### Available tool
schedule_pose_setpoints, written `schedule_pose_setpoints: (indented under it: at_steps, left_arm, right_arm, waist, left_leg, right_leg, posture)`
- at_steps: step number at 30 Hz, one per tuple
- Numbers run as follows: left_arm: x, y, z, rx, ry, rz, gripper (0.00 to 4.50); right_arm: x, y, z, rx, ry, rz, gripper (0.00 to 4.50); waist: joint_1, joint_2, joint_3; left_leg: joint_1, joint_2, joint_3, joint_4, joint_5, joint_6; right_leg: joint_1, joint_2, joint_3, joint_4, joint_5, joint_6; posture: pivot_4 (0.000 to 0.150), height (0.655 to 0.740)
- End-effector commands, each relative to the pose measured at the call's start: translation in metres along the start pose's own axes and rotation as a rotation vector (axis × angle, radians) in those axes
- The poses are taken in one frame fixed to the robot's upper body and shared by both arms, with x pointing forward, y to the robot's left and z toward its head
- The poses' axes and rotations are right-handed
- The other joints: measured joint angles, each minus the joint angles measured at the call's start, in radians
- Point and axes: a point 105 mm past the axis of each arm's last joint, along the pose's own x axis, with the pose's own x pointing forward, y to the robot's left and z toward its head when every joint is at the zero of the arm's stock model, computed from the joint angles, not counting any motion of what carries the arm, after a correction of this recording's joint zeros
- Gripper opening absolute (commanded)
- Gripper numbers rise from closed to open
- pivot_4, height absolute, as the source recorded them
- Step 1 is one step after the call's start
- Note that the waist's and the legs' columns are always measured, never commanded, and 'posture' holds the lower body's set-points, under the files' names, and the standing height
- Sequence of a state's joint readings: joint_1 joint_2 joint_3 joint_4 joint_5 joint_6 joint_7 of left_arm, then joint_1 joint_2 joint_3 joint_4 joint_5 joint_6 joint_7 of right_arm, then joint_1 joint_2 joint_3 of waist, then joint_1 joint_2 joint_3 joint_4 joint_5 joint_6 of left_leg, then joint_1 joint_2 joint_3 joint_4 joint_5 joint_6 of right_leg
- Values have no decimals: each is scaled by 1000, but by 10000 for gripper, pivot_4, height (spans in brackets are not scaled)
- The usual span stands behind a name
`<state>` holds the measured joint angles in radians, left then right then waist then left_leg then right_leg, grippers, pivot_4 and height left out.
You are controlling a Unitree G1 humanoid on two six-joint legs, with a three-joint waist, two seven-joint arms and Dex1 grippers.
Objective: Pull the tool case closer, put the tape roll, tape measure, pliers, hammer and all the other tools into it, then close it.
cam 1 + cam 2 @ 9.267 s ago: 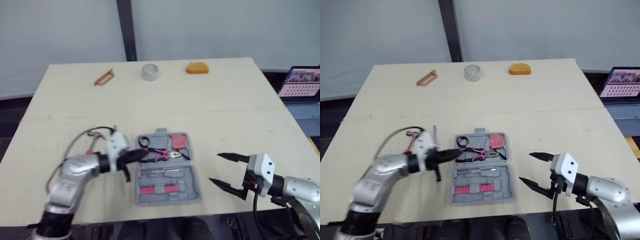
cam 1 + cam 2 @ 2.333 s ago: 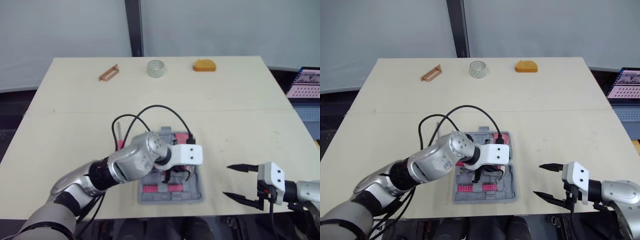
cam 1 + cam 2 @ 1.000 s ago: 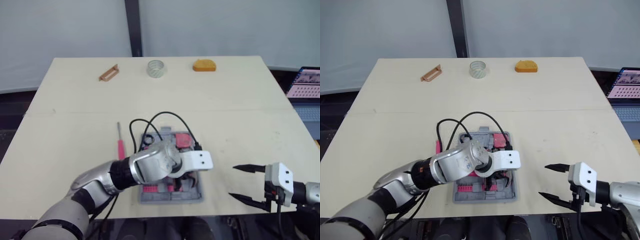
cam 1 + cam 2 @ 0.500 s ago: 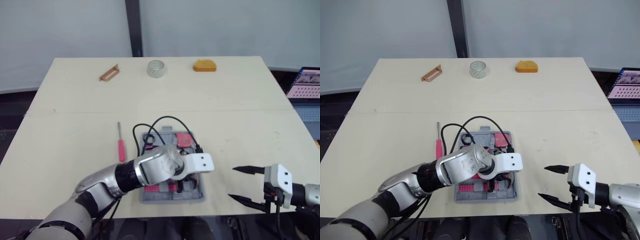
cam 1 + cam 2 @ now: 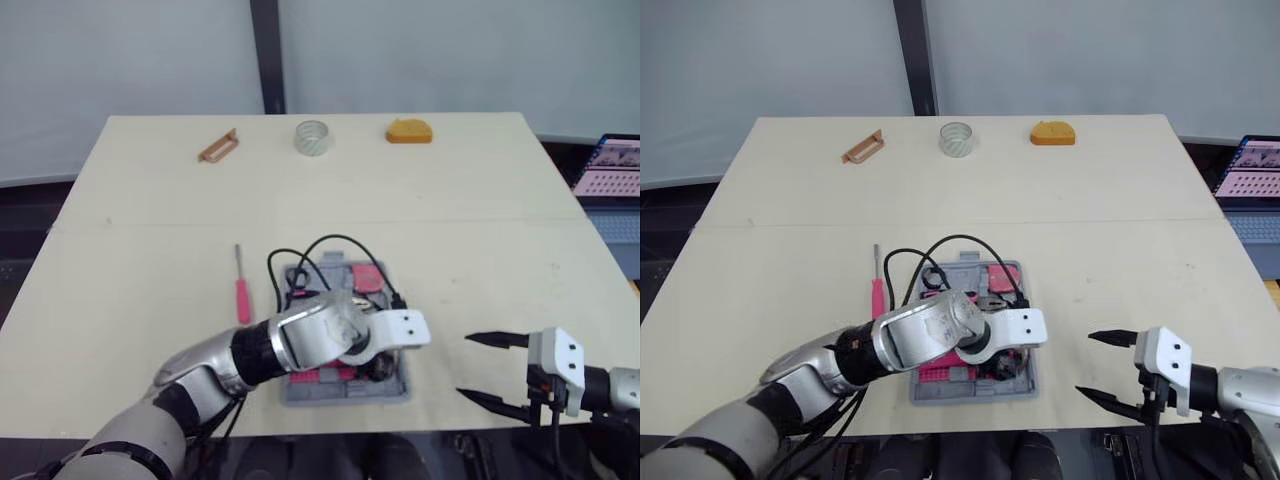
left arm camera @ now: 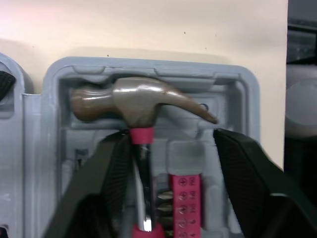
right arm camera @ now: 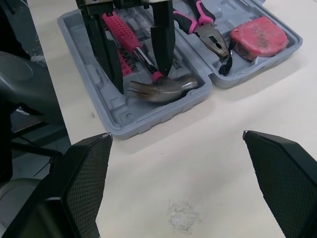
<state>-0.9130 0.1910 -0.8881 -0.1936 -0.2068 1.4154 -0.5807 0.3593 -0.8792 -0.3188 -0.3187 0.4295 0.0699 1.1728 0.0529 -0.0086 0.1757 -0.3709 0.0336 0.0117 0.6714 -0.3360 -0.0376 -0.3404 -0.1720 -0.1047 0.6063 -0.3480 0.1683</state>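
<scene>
Hammer with steel head and pink handle (image 6: 141, 101) lies in the open grey plastic tool case (image 6: 246, 99) on the cream bench (image 5: 790, 200). On the left gripper (image 6: 171, 144) the jaws stand apart, straddling its handle. Beside the case the right gripper (image 5: 1087, 364) hovers, jaws apart.

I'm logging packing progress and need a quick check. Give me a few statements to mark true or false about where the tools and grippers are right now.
1. The hammer lies inside the open tool case. True.
2. The tape roll is packed in the case. False: the tape roll stands near the far edge of the table.
3. A pink screwdriver lies on the table, to the left of the case. True.
4. The right gripper holds the pliers. False: it is open and empty, and the pliers lie in the case.
</scene>
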Motion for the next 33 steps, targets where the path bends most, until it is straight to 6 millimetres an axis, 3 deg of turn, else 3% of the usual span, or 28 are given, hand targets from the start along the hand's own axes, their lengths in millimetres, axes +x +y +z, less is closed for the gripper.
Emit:
schedule_pose_setpoints:
  at_steps: [1, 6, 9, 12, 13, 19, 22, 24, 26, 29, 33]
  left_arm:
    - [-10, 0, 10, -2, -45, 16, 26462]
    - [-18, 0, 21, -40, -112, 8, 26462]
    - [-26, 2, 27, -72, -172, -6, 18087]
    - [-39, 13, 33, -111, -267, 3, 3199]
    - [-46, 17, 36, -121, -324, 5, 673]
    - [-85, 47, 43, -60, -696, 83, 673]
    - [-96, 49, 22, 32, -789, 78, 673]
    - [-97, 45, -3, 43, -792, 41, 673]
    - [-98, 41, -16, 47, -793, 12, 673]
    - [-86, 38, -41, 100, -736, 28, 673]
    - [-69, 29, -58, 145, -710, 15, 673]
  right_arm:
    - [1, -1, 6, -16, -28, -7, 45000]
    - [1, -2, 6, -17, -31, -4, 45000]
    - [1, -2, 6, -18, -32, -5, 45000]
    - [1, -1, 6, -17, -32, -5, 45000]
    - [1, -1, 7, -16, -34, -6, 45000]
    - [4, -2, 8, -17, -44, -13, 45000]
    - [5, -4, 9, -21, -49, -17, 45000]
    - [6, -5, 10, -25, -51, -20, 45000]
    - [6, -6, 10, -28, -52, -20, 45000]
    - [6, -9, 11, -31, -53, -25, 45000]
    - [6, -12, 12, -34, -53, -27, 45000]
  waist:
    - [0, 0, 0]
    - [1, 0, 0]
    - [0, 0, 0]
    - [-1, 0, 0]
    - [-2, 0, 0]
    - [-3, 1, -1]
    - [-4, 2, -1]
    - [-6, 2, -1]
    - [-7, 2, -1]
    - [0, 2, -1]
    - [1, 2, -1]
  left_leg:
    - [0, 0, 0, 0, 0, 0]
    - [0, 0, 0, 0, 0, 0]
    - [0, 0, 0, 1, 0, 0]
    - [0, 0, 0, 0, 0, 0]
    - [0, 0, 0, 0, 0, 0]
    - [0, 0, 0, 0, 0, 0]
    - [0, 0, 0, 1, 0, 0]
    - [0, 0, 0, 0, 0, 0]
    - [0, 0, 0, -1, 0, 0]
    - [0, 0, 0, 1, 0, 0]
    - [0, 0, 0, 1, 0, 1]
  right_leg:
    - [0, 0, 0, 0, 0, 0]
    - [0, 0, 0, 0, 0, 0]
    - [0, 0, 0, 0, 0, 0]
    - [0, 0, 0, 0, 0, 0]
    - [0, 0, 0, 0, 0, 0]
    - [0, 0, 0, 0, 0, 0]
    - [0, 0, 0, 0, 0, 0]
    - [0, 0, 0, 0, 0, 0]
    - [0, 0, 0, 0, 0, 0]
    - [0, 0, 0, 0, 0, 0]
    - [1, 0, 0, 0, 0, 0]
  posture:
    - [1500, 7400]
    - [1500, 7400]
    - [1500, 7400]
    - [1500, 7400]
    - [1500, 7400]
    - [1500, 7400]
    - [1500, 7400]
    - [1500, 7400]
    - [1500, 7400]
    - [1500, 7400]
    - [1500, 7400]
